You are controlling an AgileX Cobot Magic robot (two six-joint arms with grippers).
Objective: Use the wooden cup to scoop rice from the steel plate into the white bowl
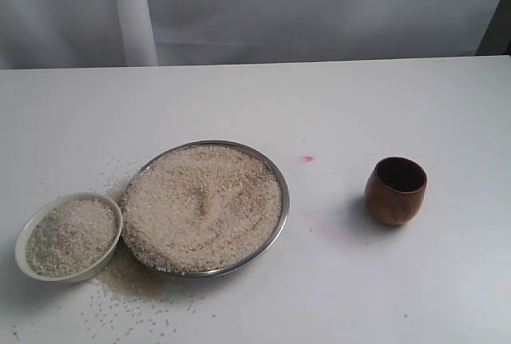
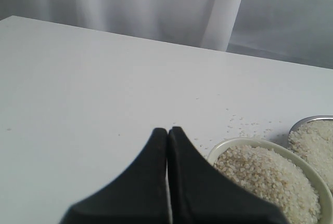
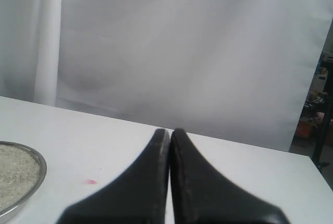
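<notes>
Nearest us sits the small cream-white ceramic bowl [image 1: 69,236], already holding grains and touching the wide shiny steel plate [image 1: 279,180] so transfers stay short; heaped matte off-white rice [image 1: 200,204] fills the plate; the rounded reddish-brown wooden cup [image 1: 396,191] stands upright, well apart; our left gripper [image 2: 167,130] and right gripper [image 3: 169,132] are both pinched closed, holding nothing.

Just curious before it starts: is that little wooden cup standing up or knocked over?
Upright. The wooden cup stands on its base, dark mouth facing up, apparently empty.
</notes>
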